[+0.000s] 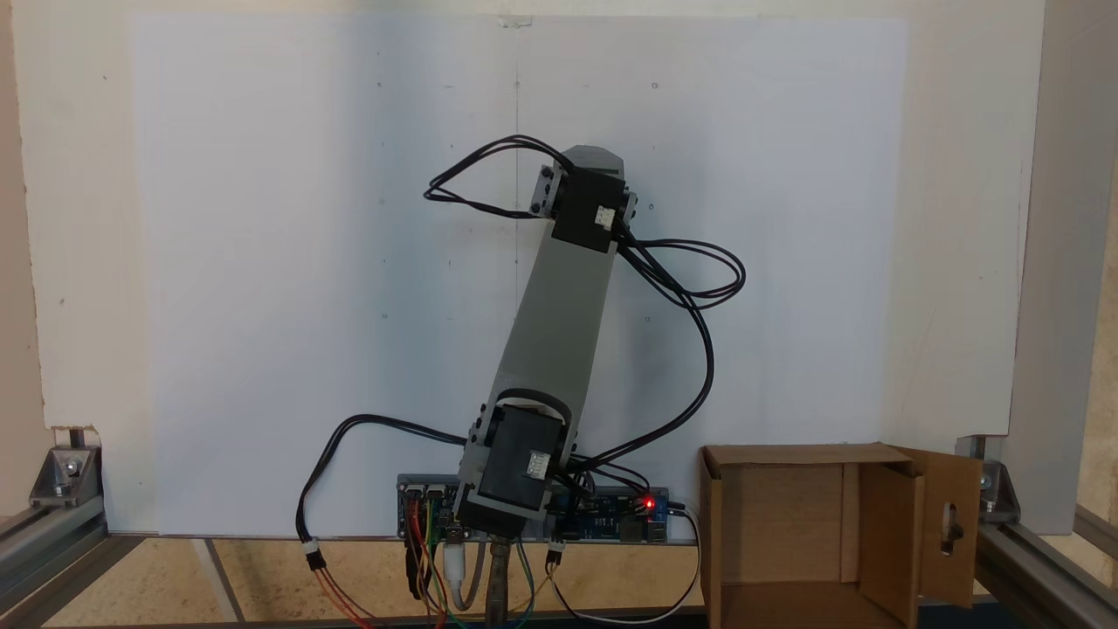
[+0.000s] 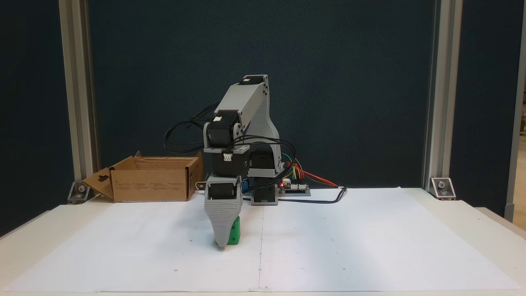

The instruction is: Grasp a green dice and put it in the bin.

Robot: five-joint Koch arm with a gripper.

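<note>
Right now the claw (image 2: 224, 242) is down at the white paper sheet (image 2: 328, 246) that covers the table, with its ribbed grey jaw pointing straight down. The green dice (image 2: 234, 236) sits directly at the tip of the claw, touching the grey jaw on its right side as a fixed view shows it, and it rests on the paper or very close to it. Only one jaw is visible from this side, because the other one would lie behind it, so I cannot tell whether the claw is closed on the dice or only standing against it.

The bin (image 2: 152, 181) is to the robot's right of the claw and further back, well apart from it, near the base of the arm (image 2: 246, 107). In a fixed view from above the bin (image 1: 786, 524) stands open, with its slotted flap folded outward.

I judge that the step in hand is the grasp itself. If the dice is held, the next move should be a lift and then a swing toward the bin. The risk is that the dice slips out sideways from the jaw.
</note>
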